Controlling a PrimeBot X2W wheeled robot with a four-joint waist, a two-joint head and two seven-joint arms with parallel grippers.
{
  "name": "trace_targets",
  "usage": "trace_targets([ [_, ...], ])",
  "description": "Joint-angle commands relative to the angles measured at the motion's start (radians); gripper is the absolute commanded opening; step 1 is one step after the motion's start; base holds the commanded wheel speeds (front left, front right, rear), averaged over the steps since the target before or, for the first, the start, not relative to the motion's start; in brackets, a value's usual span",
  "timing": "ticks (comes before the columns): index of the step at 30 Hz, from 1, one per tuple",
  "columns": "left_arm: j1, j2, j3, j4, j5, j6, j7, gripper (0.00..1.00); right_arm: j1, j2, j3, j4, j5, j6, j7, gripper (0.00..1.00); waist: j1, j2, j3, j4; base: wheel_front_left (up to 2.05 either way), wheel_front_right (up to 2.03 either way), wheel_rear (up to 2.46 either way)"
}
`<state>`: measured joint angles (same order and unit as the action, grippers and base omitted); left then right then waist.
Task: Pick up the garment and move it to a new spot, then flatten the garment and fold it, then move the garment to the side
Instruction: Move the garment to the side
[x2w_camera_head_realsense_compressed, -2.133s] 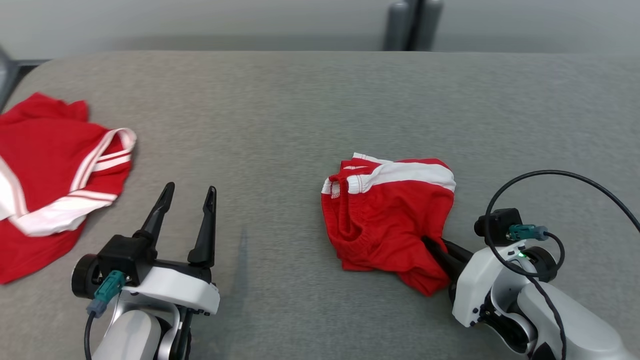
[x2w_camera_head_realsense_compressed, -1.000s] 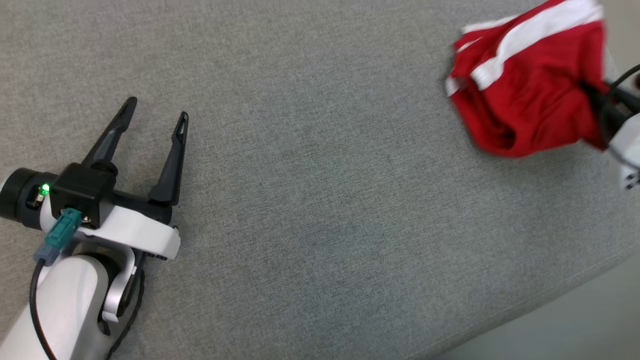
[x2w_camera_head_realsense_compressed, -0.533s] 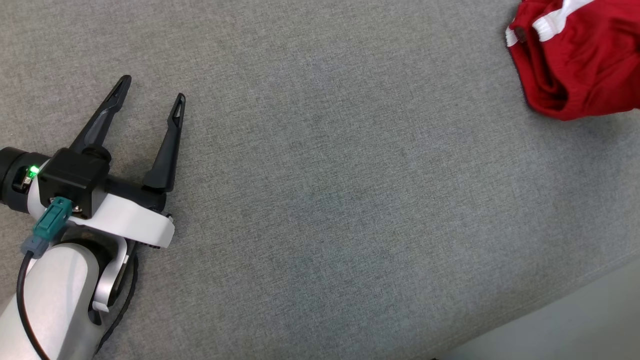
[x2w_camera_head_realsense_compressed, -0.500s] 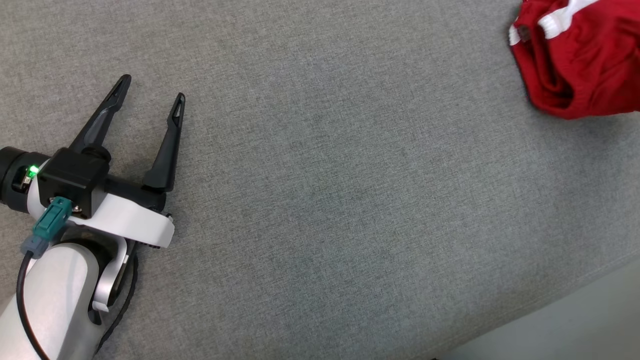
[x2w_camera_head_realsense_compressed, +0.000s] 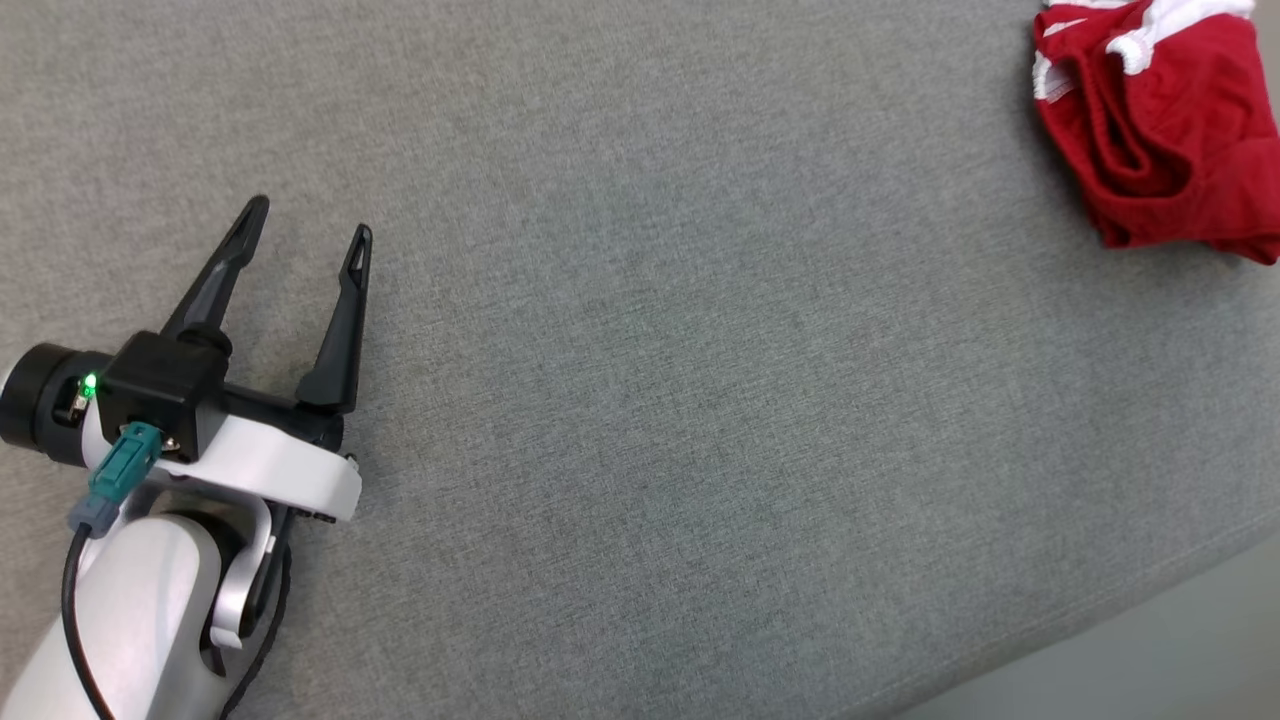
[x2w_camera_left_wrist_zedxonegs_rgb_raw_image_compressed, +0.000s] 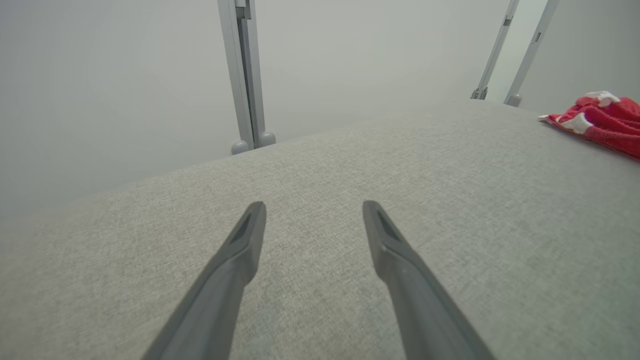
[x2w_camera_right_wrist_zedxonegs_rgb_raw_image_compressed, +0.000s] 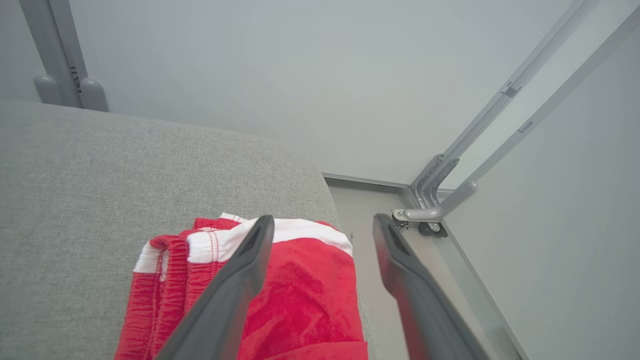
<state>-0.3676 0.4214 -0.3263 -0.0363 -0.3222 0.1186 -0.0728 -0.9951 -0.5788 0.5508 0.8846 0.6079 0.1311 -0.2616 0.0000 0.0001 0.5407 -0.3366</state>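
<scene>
Hovering right gripper (x2w_camera_right_wrist_zedxonegs_rgb_raw_image_compressed: 322, 219) spread above garment (x2w_camera_right_wrist_zedxonegs_rgb_raw_image_compressed: 300, 292), seemingly clear

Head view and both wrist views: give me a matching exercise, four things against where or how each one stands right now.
Things:
1. left gripper
2. right gripper
3. garment
4. upright post

Places or states:
A. bunched at the table edge, near its corner
B. beyond the table's far edge
C. open, over bare grey table
D. open, above the garment

Pairs: 1-C, 2-D, 3-A, 4-B.
</scene>
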Motion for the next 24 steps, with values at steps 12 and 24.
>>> trace_targets([
  [12, 0.055, -0.054, -0.012, 0.074, -0.051, 0.012, -0.055, 1.00, 0.373, 0.208, -0.408, -0.365, -0.192, 0.000, -0.004, 1.00, 0.0000, -0.0001, -0.169, 0.084, 0.00, 0.00, 0.00],
  [24, 0.125, -0.111, 0.015, 0.147, -0.115, 0.031, -0.136, 1.00, 0.596, 0.368, -0.434, -0.549, -0.276, 0.000, 0.016, 1.00, 0.0000, -0.0001, -0.288, 0.225, 0.00, 0.00, 0.00],
])
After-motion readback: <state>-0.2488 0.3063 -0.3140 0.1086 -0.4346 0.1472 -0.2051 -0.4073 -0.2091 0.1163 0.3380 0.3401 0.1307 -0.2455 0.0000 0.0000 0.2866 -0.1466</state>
